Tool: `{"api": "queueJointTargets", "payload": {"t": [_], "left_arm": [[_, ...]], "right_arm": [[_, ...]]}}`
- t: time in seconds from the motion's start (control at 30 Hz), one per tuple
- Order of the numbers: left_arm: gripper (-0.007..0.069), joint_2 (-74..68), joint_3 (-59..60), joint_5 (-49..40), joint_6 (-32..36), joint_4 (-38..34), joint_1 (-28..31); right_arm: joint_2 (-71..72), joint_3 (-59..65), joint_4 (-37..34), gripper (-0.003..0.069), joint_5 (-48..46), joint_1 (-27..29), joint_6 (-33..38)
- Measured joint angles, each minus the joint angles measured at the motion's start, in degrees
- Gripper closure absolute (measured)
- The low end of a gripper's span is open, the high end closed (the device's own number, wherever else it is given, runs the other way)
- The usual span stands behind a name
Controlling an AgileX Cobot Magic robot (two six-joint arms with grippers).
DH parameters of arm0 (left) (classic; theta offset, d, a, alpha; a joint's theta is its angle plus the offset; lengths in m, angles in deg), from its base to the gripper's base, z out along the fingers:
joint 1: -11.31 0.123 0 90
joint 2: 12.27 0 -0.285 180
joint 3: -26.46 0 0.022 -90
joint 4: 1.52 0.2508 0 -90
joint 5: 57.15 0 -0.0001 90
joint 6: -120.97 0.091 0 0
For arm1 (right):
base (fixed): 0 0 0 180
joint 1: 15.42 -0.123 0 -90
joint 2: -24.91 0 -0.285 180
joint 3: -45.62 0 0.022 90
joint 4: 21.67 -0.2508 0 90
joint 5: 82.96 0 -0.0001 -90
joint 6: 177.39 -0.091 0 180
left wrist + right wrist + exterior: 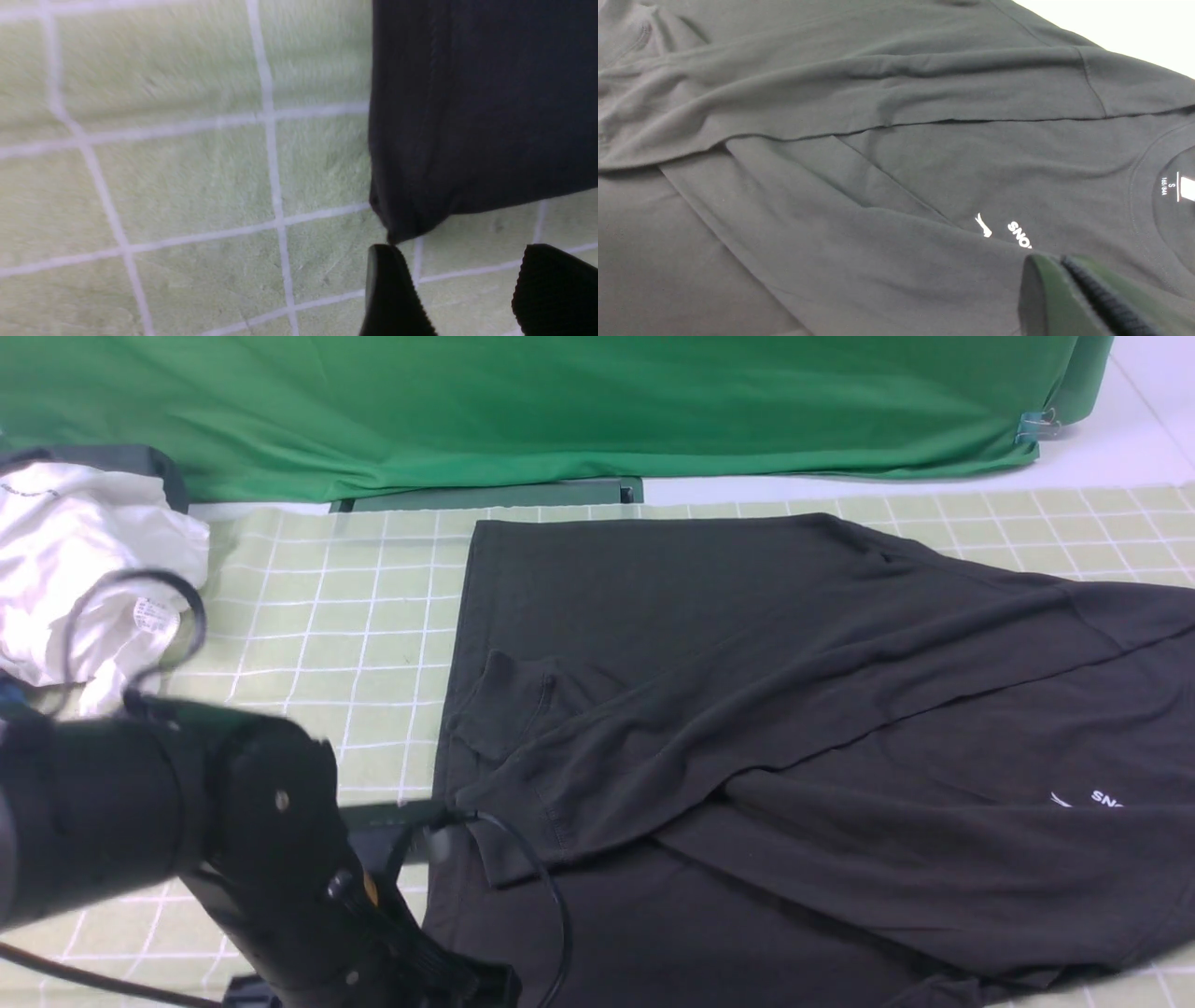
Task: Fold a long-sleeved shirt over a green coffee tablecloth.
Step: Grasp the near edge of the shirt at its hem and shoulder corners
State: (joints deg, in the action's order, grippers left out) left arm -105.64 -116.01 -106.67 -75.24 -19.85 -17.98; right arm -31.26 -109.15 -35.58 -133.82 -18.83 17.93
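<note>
Lying spread over the pale green checked tablecloth (327, 616) on the desk, the black shirt (747, 709) fills the middle and right of the front view, with both long sleeves folded across its body. Its white chest print (1008, 228) is cut off: only "SN" reads in the front view, and "SNO" beside a small white mark in the right wrist view. The neck label (1169, 186) reads "S" and "165/84A". The left gripper (460, 261) is released, its two fingers (387, 289) spread apart over the tablecloth with nothing between them, and a corner of the shirt sits just beside one fingertip. The right gripper (1057, 261) hangs above the shirt's chest near the print, its jaws clenched together with no cloth visibly caught. At the far left a crumpled white garment (84, 541) rests on the tablecloth; its tag (154, 613) is too small to read. A plain bright green backdrop (560, 401) hangs behind.
</note>
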Motion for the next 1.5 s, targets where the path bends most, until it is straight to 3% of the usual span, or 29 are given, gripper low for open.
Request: {"api": "queueJointTargets", "payload": {"t": [0.4, 0.47, 0.6, 0.63, 0.67, 0.73, 0.93, 1.13, 1.33, 1.5], "left_arm": [[0.0281, -4.4, 0.6, 3.8, 3.5, -4.0, 0.1], [0.0322, -4.4, 0.6, 4.7, 3.6, -4.4, 0.1], [0.0498, -4.8, 0.6, 6.8, 6.7, -5.2, 0.1], [0.0498, -4.8, 0.6, 6.8, 6.9, -5.2, 0.1], [0.0563, -4.8, 0.6, 7.1, 8.1, -5.4, 0.1], [0.0593, -4.8, 0.6, 7.0, 9.4, -5.5, 0.1], [0.0598, -1.7, 0.6, 2.7, 10.7, -2.2, 0.1], [0.0598, 1.7, 0.6, 0.3, 10.8, 0.5, 0.1], [0.0598, 3.4, 0.6, -0.1, 10.9, 2.6, 0.1], [0.0598, 5.8, 0.6, -1.6, 12.2, 3.5, 0.9]], "right_arm": [[0.0, 0.0, 0.0, 0.0608, 0.0, 0.0, 0.0], [0.0, 0.0, 0.0, 0.0608, -0.2, 0.0, 0.0], [0.0, 0.0, 0.0, 0.0603, -4.4, -0.3, 0.2], [0.0, 0.0, 0.0, 0.0601, -4.8, -0.4, 0.2], [0.0, 0.0, 0.0, 0.0582, -7.5, -1.5, 0.2], [0.0, 0.1, 0.0, 0.0544, -8.7, -3.5, 0.2], [-0.5, 7.7, 0.4, 0.0325, -8.6, -17.1, 1.5], [-6.4, 20.2, 6.9, 0.0298, -2.2, -28.1, 0.3], [-18.1, 22.4, 17.6, 0.0267, 2.2, -33.0, -9.0], [-26.3, 20.3, 22.3, 0.0245, 3.1, -35.8, -10.6]]}}
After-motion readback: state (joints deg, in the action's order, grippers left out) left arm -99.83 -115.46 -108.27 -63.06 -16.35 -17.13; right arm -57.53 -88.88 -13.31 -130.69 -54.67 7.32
